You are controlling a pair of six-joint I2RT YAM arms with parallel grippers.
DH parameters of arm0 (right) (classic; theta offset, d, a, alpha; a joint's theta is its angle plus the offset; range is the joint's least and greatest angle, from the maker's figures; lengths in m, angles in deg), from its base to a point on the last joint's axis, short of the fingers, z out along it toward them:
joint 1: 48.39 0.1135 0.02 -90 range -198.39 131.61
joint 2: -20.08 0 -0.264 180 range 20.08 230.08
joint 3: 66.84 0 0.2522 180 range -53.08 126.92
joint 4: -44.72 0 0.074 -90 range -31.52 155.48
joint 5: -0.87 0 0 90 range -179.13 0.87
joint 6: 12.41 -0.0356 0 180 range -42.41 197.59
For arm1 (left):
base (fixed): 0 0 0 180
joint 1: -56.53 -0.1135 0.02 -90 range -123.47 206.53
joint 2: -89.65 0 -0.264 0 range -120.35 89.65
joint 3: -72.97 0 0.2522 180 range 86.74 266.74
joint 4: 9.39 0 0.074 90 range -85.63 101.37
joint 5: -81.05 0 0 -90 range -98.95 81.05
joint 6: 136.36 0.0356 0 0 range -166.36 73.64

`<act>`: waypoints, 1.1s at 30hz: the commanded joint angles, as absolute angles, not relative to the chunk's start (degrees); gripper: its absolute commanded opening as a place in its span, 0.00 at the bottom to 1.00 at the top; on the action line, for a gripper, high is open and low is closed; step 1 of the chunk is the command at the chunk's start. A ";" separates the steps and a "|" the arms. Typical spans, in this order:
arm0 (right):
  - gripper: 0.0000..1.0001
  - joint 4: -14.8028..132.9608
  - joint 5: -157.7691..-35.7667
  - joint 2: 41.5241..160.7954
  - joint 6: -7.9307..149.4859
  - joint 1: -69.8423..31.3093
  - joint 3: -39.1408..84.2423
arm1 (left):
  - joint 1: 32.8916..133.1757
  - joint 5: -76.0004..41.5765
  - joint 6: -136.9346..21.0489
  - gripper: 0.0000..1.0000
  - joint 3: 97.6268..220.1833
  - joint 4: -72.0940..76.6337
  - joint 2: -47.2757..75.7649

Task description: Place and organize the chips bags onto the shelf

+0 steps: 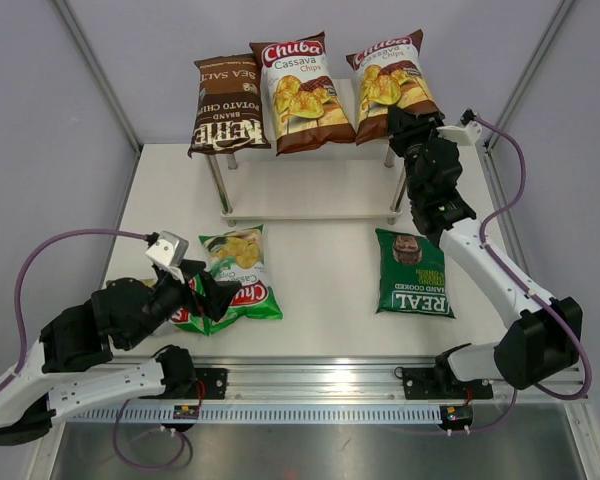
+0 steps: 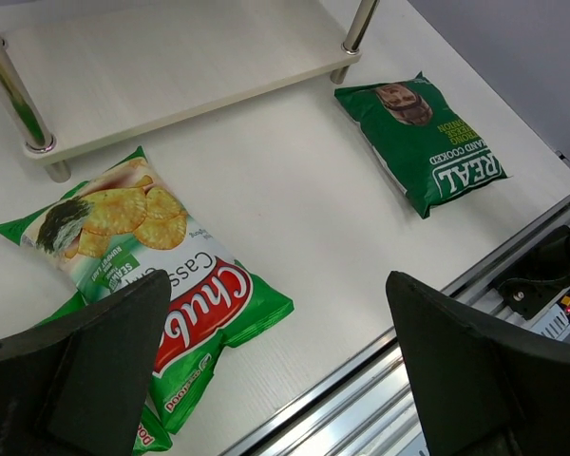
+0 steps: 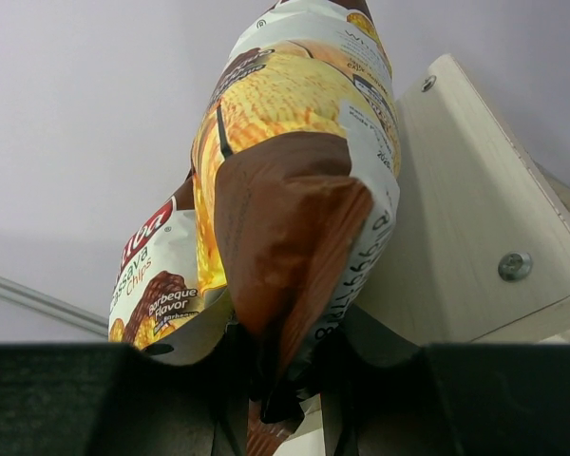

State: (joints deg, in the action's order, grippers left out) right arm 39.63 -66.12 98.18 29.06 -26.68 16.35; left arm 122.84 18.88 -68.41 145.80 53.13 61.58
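Note:
The shelf [image 1: 310, 190] stands at the back; its top board holds a dark brown Kettle bag [image 1: 227, 105] and a white-brown Chuba Cassava bag [image 1: 300, 90]. My right gripper [image 1: 405, 125] is shut on the lower edge of the second white-brown Chuba bag [image 1: 390, 80], which lies at the top board's right end. The right wrist view shows this bag [image 3: 285, 190] pinched in my right gripper [image 3: 285, 380]. A light green Chuba bag [image 1: 238, 262] lies on the table over another [image 2: 152, 432]. My left gripper [image 2: 275, 313] is open above them. The dark green REAL bag [image 1: 413, 272] lies flat on the table at right.
The shelf's lower board [image 2: 171, 66] is bare between its metal legs [image 2: 356, 28]. An aluminium rail [image 1: 320, 385] runs along the table's near edge. Grey walls close in the back and sides.

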 commanded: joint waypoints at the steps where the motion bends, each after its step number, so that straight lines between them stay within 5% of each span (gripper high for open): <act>1: 0.09 31.95 -57.94 97.69 32.67 -23.70 15.92 | 122.72 18.82 -64.65 0.99 142.03 48.41 65.12; 33: 0.09 38.88 -49.85 90.31 25.47 -16.58 12.22 | 122.80 22.95 -66.14 0.99 134.55 46.38 74.53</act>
State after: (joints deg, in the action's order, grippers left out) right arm 40.20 -53.86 92.76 26.37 -17.59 11.80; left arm 122.84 21.53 -65.85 134.88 48.38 73.73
